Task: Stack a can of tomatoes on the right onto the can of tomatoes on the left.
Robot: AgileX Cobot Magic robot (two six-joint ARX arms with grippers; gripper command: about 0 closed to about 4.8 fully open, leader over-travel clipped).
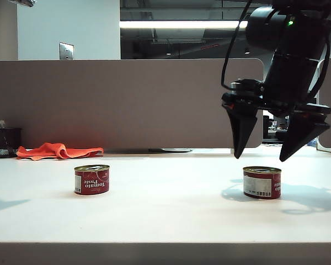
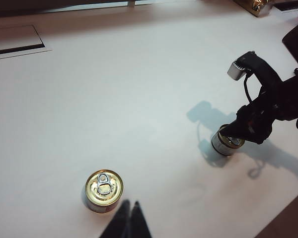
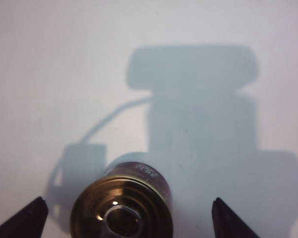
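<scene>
while the right gripper is hanging in the right half of the exterior view, its two dark fingers are spreading wide and gripping nothing, with their tips sitting just above the right can and apart from it. that can is standing upright on the white table at lower right, and the left can is standing upright at lower left, well apart from it. an orange cloth is lying at the far left edge of the table beside a dark mesh cup.

moving to the left wrist view, the left gripper is showing only as two dark fingertips at the bottom edge, pressed close together with nothing between them, just beside the left can with its gold lid and pull tab. toward the right of this frame the right arm is reaching down over the right can.

coming to the right wrist view, the right can is sitting at the bottom centre, offset toward the left fingertip, and both fingertips are standing clear of it.

judging by all this, nothing is stacked yet: the approach is under way, while grasping, lifting, carrying across and setting down on the left can are all remaining.
</scene>
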